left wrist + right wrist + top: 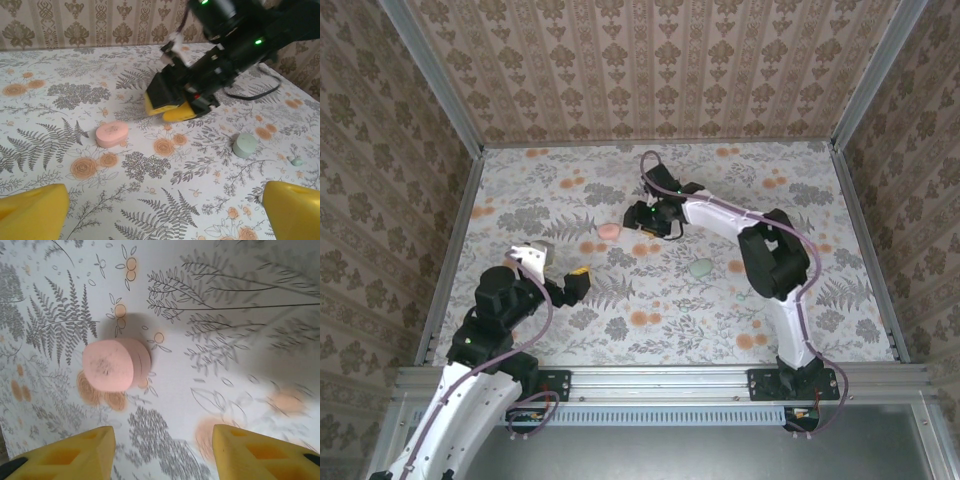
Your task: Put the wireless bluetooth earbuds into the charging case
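Note:
A pink oval charging case [608,231] lies shut on the flowered table; it also shows in the left wrist view [111,134] and the right wrist view [115,364]. My right gripper [656,229] hovers just right of it, open, with nothing between its yellow fingers [235,447]. A pale green round case [700,268] sits further right and nearer [244,144]. A tiny pale green piece [297,161] lies right of it, too small to tell whether it is an earbud. My left gripper [572,282] stands wide open and empty at the near left.
The right arm [235,45] reaches across the middle of the table above the cloth. Patterned walls [660,60] close in the back and both sides. A metal rail [670,380] runs along the near edge.

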Controlling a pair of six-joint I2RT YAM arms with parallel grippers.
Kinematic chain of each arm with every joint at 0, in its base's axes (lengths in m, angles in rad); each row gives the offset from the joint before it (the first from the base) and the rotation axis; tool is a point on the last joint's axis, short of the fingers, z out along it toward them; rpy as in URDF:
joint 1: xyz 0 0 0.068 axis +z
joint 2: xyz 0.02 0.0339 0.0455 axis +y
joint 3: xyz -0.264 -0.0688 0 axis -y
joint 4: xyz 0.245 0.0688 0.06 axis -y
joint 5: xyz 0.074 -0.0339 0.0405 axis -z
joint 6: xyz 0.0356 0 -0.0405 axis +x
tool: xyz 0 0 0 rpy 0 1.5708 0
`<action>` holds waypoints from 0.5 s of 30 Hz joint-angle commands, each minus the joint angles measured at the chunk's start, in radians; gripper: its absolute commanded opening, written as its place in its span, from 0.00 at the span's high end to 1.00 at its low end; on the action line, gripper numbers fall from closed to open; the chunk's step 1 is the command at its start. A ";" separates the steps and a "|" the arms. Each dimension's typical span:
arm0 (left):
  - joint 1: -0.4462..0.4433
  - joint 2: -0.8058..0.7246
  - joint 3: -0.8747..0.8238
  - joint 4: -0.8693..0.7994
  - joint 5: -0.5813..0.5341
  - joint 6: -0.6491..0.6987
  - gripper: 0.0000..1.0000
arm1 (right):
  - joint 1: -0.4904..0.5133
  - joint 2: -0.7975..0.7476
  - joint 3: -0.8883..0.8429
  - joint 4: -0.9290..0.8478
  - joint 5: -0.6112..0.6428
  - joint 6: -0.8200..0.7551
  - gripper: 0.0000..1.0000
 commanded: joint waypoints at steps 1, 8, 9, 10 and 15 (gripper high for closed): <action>0.007 0.014 -0.012 0.060 0.001 -0.039 0.00 | -0.012 -0.136 -0.066 -0.083 0.065 -0.081 0.44; 0.008 0.151 -0.013 0.158 0.083 -0.067 0.00 | -0.073 -0.377 -0.294 -0.246 0.165 -0.224 0.39; 0.006 0.181 -0.023 0.205 0.125 -0.057 0.00 | -0.090 -0.414 -0.336 -0.268 0.178 -0.236 0.39; 0.004 0.211 -0.037 0.253 0.142 -0.059 0.00 | -0.108 -0.448 -0.378 -0.285 0.189 -0.250 0.38; -0.055 0.366 -0.055 0.413 0.155 -0.002 0.01 | -0.190 -0.584 -0.538 -0.333 0.222 -0.278 0.35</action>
